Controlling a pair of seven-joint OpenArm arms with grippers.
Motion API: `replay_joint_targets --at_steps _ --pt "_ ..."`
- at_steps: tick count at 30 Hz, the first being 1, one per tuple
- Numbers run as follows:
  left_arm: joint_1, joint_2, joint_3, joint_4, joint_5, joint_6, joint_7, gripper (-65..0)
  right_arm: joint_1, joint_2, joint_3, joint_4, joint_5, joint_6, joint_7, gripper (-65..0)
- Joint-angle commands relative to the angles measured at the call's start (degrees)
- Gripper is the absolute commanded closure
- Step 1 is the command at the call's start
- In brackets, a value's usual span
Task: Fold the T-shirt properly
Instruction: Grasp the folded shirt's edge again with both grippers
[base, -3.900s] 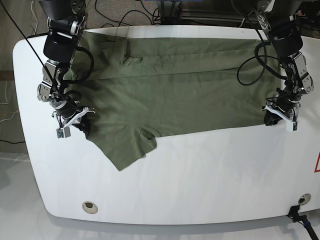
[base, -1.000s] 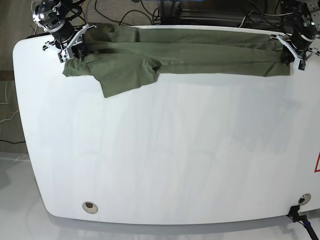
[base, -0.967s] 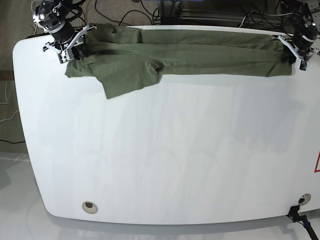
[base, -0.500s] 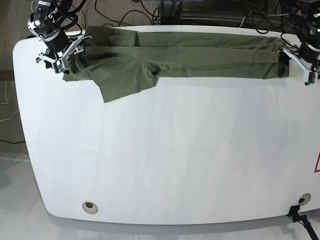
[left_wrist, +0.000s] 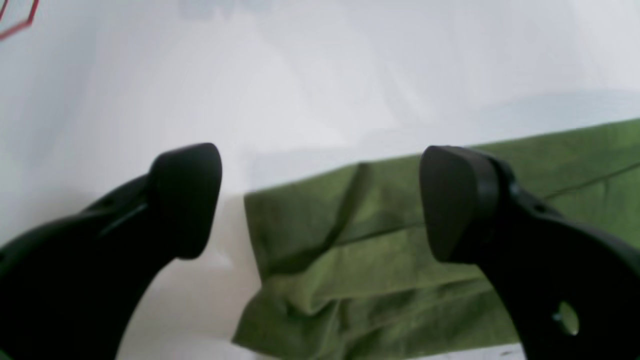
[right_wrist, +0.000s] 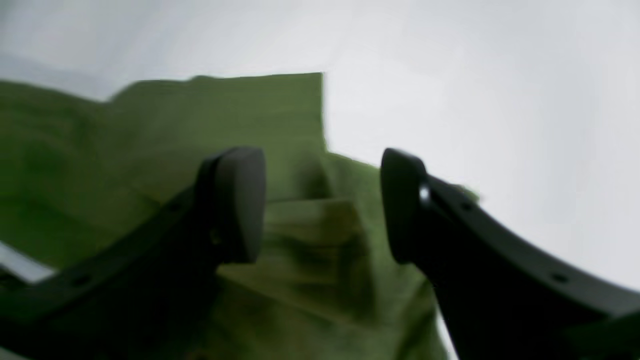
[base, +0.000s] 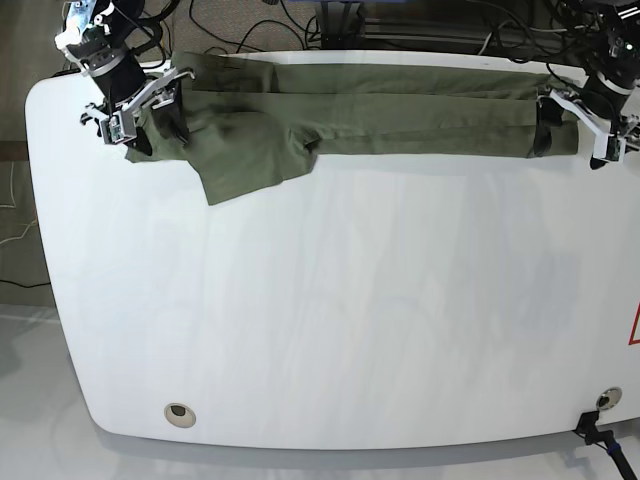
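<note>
Two black grippers, my left one (base: 572, 148) and my right one (base: 160, 142), stand with fingers wide apart over opposite ends of the olive-green cotton T-shirt (base: 400, 122), which lies in a long folded strip along the far edge of the smooth white table (base: 360, 320). Beyond that table I see black cables (base: 262, 24) looping over dark gear, and below its near edge, pale grey floor (base: 300, 465); a round metal-rimmed hole (base: 180, 415) sits in its near left corner.

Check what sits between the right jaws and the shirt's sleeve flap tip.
In the base view, the right jaws stand beside the sleeve flap with only more of the T-shirt between them.
</note>
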Motion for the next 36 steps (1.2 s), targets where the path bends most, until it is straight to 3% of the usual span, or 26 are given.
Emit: replay_joint_targets --at_steps 1,3,4,6,8,9,10,15,20,27,36 --pt "0.06 -0.32 1.59 0.62 -0.76 -0.27 -1.01 -59.0 -0.77 0.48 0.15 0.60 2.20 0.30 1.40 -32.9" --pt "0.50 0.56 2.91 0.00 -0.76 -0.27 -1.28 -56.3 -0.86 0.48 0.15 0.60 3.16 0.30 1.40 -21.6" --pt "0.58 0.65 3.44 0.00 -0.67 -0.27 -1.28 -50.7 -0.86 0.48 0.15 0.60 3.60 0.30 1.22 -13.6" --pt "0.67 1.00 4.76 0.00 0.64 -0.27 -1.28 -33.2 -0.95 0.48 0.15 0.51 3.78 0.30 1.22 0.0" --pt "0.67 1.35 5.99 0.00 1.96 -0.27 -1.28 -12.2 -0.95 0.48 0.15 -0.28 3.60 0.30 1.22 0.0" --pt "0.67 1.88 6.34 0.00 2.14 -0.27 -1.37 -5.3 -0.95 0.48 0.07 -0.90 3.78 0.30 1.22 0.0" --pt "0.67 2.14 6.52 0.00 2.14 -0.27 -1.37 -3.5 -0.95 0.48 0.07 -1.51 3.69 0.30 1.22 0.0" --pt "0.58 2.23 9.15 -1.93 2.14 -0.27 -1.45 -3.4 -0.51 0.39 -0.55 -5.73 3.78 0.30 1.22 0.0" --pt "-0.56 2.23 11.62 -10.20 2.14 -0.27 -5.23 -3.4 0.19 0.57 -4.33 -10.83 3.43 0.30 1.49 0.0" --pt "-3.99 2.06 13.20 -19.60 2.14 -0.27 -5.76 -3.4 2.22 0.92 -5.03 -18.22 3.34 0.30 4.04 0.0" --pt "-8.91 1.88 13.29 -21.01 6.36 -0.27 -5.76 -3.4 9.78 5.58 -5.03 -27.62 3.25 0.30 5.18 0.0"
